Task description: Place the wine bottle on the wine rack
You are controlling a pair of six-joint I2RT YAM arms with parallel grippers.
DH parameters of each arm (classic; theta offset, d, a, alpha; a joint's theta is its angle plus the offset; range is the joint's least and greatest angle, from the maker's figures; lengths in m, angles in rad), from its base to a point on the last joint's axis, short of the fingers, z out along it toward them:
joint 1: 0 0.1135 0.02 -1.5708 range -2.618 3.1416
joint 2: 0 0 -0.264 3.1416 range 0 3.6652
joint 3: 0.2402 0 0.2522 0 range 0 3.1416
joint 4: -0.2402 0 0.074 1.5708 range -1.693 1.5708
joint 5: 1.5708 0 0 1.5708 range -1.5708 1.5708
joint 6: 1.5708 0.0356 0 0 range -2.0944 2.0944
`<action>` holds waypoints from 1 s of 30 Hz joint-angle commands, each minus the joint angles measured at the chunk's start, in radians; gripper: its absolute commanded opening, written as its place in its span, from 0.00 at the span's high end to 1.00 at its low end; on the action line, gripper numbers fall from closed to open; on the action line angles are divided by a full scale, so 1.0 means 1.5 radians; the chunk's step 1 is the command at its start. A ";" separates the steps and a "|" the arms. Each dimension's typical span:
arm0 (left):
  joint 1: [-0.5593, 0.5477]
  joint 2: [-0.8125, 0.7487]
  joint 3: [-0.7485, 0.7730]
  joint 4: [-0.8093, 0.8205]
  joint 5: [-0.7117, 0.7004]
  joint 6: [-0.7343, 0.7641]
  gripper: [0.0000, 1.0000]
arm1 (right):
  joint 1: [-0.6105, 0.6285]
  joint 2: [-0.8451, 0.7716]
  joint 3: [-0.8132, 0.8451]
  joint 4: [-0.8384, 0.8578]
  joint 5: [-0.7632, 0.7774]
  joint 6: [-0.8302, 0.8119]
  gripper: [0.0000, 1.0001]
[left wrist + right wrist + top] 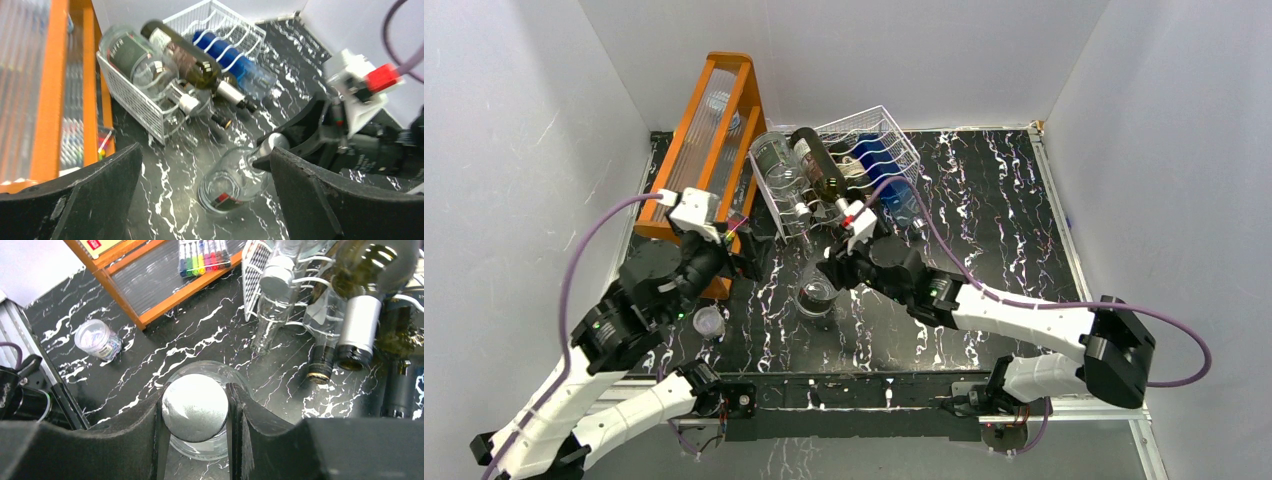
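A clear wine bottle [816,297] stands roughly upright in front of the white wire wine rack [879,130]. My right gripper [836,270] is shut on its neck from above. In the right wrist view the silver cap [192,410] sits pinched between the black fingers [150,425]. I cannot tell whether the base touches the table. In the rack lie a clear bottle [776,160], a dark bottle [819,165] and a blue one [884,170], necks toward me. My left gripper [742,245] hangs open left of the held bottle [232,180], with nothing in it.
A tall orange frame with clear panels [714,130] leans at the back left, close to my left arm. A small lidded jar [709,322] stands near the front left. Coloured markers [202,252] lie on the frame's shelf. White walls enclose the black marbled table [1004,210].
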 commanded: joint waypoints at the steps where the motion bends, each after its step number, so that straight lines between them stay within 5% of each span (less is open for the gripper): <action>1: 0.002 0.054 -0.019 0.015 0.021 -0.073 0.02 | 0.004 -0.045 -0.112 -0.036 0.023 0.052 0.95; 4: 0.002 0.086 -0.022 0.023 0.045 -0.102 0.02 | 0.003 -0.130 -0.186 0.009 0.008 0.060 0.95; 15: 0.012 0.184 -0.098 0.114 0.148 -0.143 0.02 | 0.004 -0.209 -0.215 -0.148 -0.065 0.116 1.00; 30: 0.157 0.294 -0.155 0.156 0.313 -0.174 0.02 | 0.004 -0.239 -0.217 -0.261 -0.150 0.137 1.00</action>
